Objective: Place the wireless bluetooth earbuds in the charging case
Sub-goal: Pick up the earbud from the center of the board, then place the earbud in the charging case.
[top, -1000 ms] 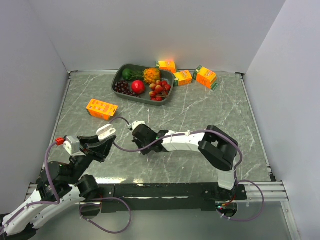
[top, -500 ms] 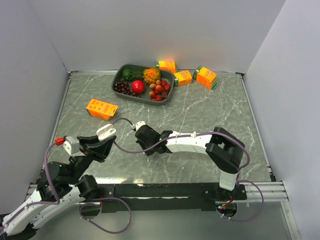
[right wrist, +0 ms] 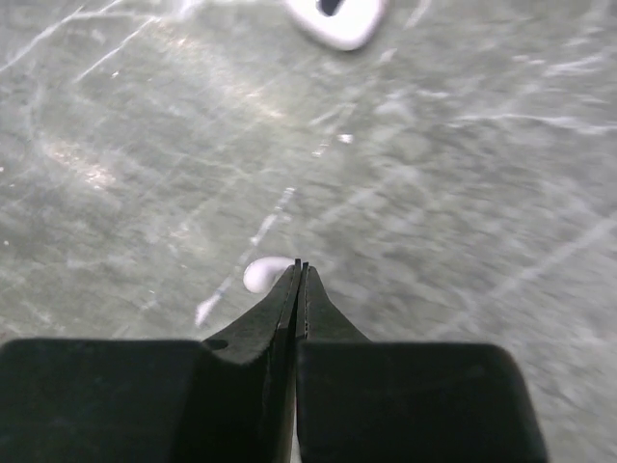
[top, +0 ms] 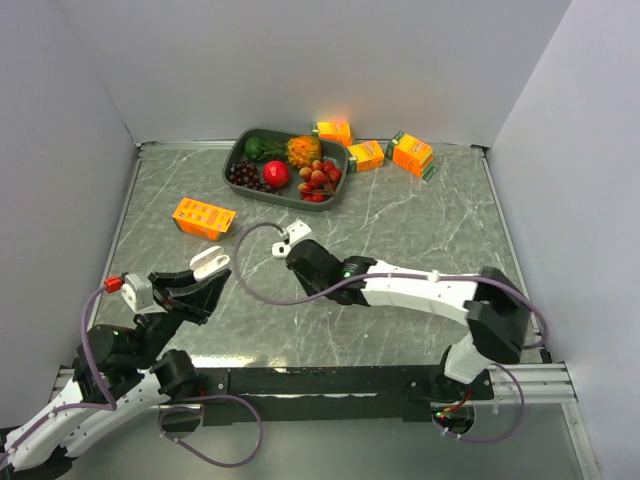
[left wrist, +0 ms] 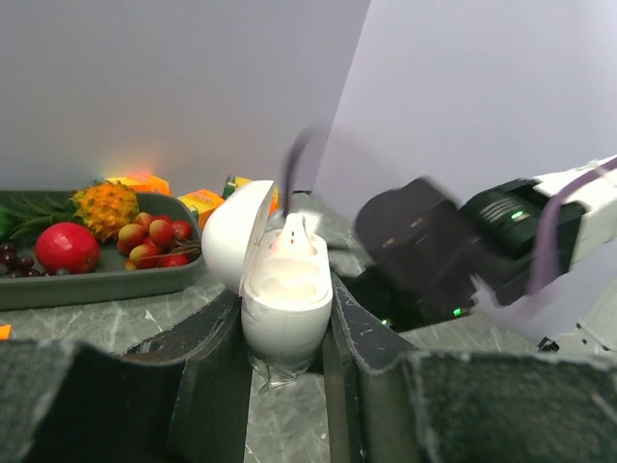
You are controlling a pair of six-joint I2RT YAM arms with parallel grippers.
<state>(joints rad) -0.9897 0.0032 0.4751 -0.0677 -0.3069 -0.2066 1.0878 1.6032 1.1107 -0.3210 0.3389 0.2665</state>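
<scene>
My left gripper (left wrist: 283,326) is shut on the white charging case (left wrist: 286,311), holding it upright above the table with its lid (left wrist: 234,236) swung open. One white earbud (left wrist: 293,235) sits in the far socket. In the top view the case (top: 211,262) is at the front left, in my left gripper (top: 203,281). My right gripper (right wrist: 300,265) is shut with its tips low over the marble. A small white earbud (right wrist: 261,275) is held in the tips, partly hidden by the left finger. The right wrist (top: 311,262) hovers to the right of the case.
A dark tray (top: 236,155) of fruit stands at the back. One orange carton (top: 203,218) lies left of centre and three cartons (top: 366,155) are by the back wall. A white object with a dark opening (right wrist: 337,19) is cut off at the right wrist view's top edge.
The right arm has stretched out flatter, and its wrist has moved back and to the right, away from the case. The left gripper and case have barely shifted.
</scene>
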